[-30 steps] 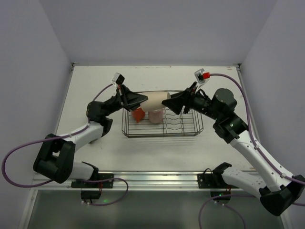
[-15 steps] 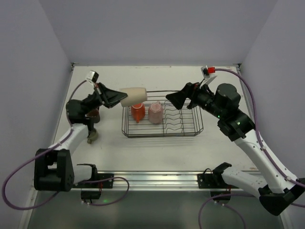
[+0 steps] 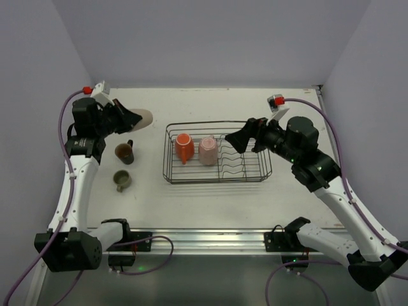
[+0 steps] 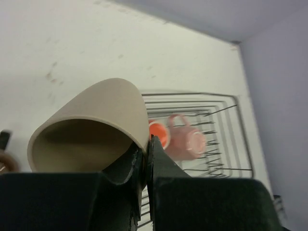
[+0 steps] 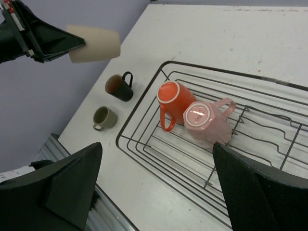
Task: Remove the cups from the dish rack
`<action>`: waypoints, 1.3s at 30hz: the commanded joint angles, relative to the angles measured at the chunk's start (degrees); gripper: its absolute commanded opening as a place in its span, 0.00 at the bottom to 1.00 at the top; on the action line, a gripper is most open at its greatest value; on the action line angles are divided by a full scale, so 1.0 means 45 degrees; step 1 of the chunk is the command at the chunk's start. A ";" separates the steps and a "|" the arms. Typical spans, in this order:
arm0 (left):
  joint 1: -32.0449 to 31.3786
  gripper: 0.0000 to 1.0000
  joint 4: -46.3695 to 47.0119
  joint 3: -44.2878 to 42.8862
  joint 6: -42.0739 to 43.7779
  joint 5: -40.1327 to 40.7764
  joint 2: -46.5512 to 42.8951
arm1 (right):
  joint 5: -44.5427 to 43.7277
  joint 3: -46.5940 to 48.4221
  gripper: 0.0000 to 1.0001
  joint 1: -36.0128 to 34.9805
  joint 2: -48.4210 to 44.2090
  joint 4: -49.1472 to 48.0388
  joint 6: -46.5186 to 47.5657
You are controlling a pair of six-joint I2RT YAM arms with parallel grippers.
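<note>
**Cream cup held clear of the rack, two more waiting inside**

The cream-beige cup (image 3: 141, 118) is hanging on its side at the upper left of the top view, well apart from the dish rack (image 3: 217, 182). The left gripper (image 3: 131, 118) is pinching its rim wall, one finger inside the mouth and one outside, a hold that suits a cup without a handle to grab. Just below it in the frame, the dark brown-black cup (image 3: 123, 153) and the olive-grey cup (image 3: 120, 180) are standing on the table (image 3: 191, 204), so this looks like the set-down area. The orange cup (image 3: 184, 146) and pink cup (image 3: 208, 150) are standing upside down side by side in the rack's left part. The right gripper (image 3: 234, 140) is hovering over the rack's right part with jaws spread wide, probably readied for the pink cup.
</note>
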State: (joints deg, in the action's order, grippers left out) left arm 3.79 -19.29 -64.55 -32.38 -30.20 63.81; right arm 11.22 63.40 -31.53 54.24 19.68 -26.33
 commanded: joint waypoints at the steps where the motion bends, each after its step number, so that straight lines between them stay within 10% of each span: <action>1: 0.0075 0.00 -0.3659 0.0068 0.2468 0.3406 0.0095 | 0.0045 -0.0123 0.99 0.0014 -0.0021 -0.0018 0.0167; 19: -0.2833 0.00 -0.3975 0.2099 0.2704 0.7548 0.0621 | 0.0455 -0.0396 0.99 0.0034 0.0330 -0.0116 -0.0262; 39: -0.3693 0.00 -0.3839 0.2197 0.2606 0.8331 0.3065 | 0.0260 -0.0846 0.99 0.0034 0.0037 -0.0096 -0.0322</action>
State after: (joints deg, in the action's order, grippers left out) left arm -11.99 -37.87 -54.50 -21.39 5.43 76.77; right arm 12.14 59.75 -31.53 55.35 20.14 -27.40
